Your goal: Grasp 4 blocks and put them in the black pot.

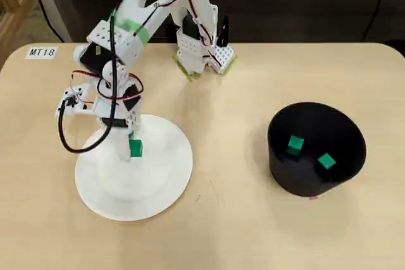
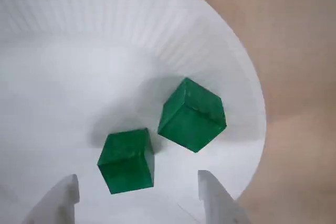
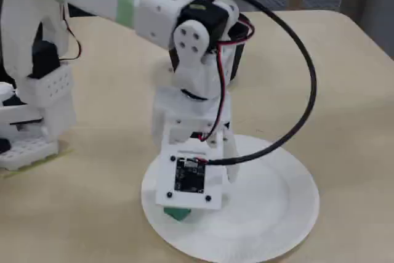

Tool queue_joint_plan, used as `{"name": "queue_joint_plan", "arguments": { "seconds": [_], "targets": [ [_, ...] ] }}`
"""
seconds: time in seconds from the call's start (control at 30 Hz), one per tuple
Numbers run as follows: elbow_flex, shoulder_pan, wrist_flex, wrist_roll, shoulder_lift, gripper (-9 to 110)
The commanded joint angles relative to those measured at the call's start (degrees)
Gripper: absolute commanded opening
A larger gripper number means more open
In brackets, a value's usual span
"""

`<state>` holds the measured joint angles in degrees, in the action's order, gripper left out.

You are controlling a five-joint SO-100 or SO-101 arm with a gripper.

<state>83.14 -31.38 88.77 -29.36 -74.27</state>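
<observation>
Two green blocks lie on the white plate (image 2: pixel 79 51) in the wrist view. One block (image 2: pixel 126 160) sits between my open gripper's (image 2: pixel 137 182) two white fingertips, just ahead of them. The other block (image 2: pixel 191 115) lies slightly farther on and to the right, tilted and close beside the first. From overhead, my gripper (image 1: pixel 130 148) hangs over the plate (image 1: pixel 164 181) with one block (image 1: pixel 135 148) showing beside it. The black pot (image 1: pixel 278 162) stands at the right with two blocks (image 1: pixel 295 144) (image 1: pixel 326 161) inside. In the fixed view a green block (image 3: pixel 177 214) peeks out under the wrist.
The arm's base (image 1: pixel 202 52) is clamped at the table's far edge. A label (image 1: pixel 42 52) is stuck at the far left corner. Bare tabletop (image 1: pixel 228 156) separates the plate from the pot. A black cable (image 1: pixel 69 137) loops out to the left of the wrist.
</observation>
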Motion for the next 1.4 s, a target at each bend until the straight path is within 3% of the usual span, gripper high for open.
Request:
{"name": "queue_joint_plan", "arguments": {
  "seconds": [0.0,0.5,0.8,1.1,1.37],
  "targets": [
    [-2.37,0.88,-0.79,0.18,-0.26,32],
    [-2.55,1.67,-5.45,1.49,3.43,29],
    [-5.45,2.11,-9.49,6.68,5.01,-2],
    [-6.06,4.13,-8.53,7.47,0.26,-2],
    [-5.54,8.96,-13.71,14.77,-19.78,-2]
  ]
}}
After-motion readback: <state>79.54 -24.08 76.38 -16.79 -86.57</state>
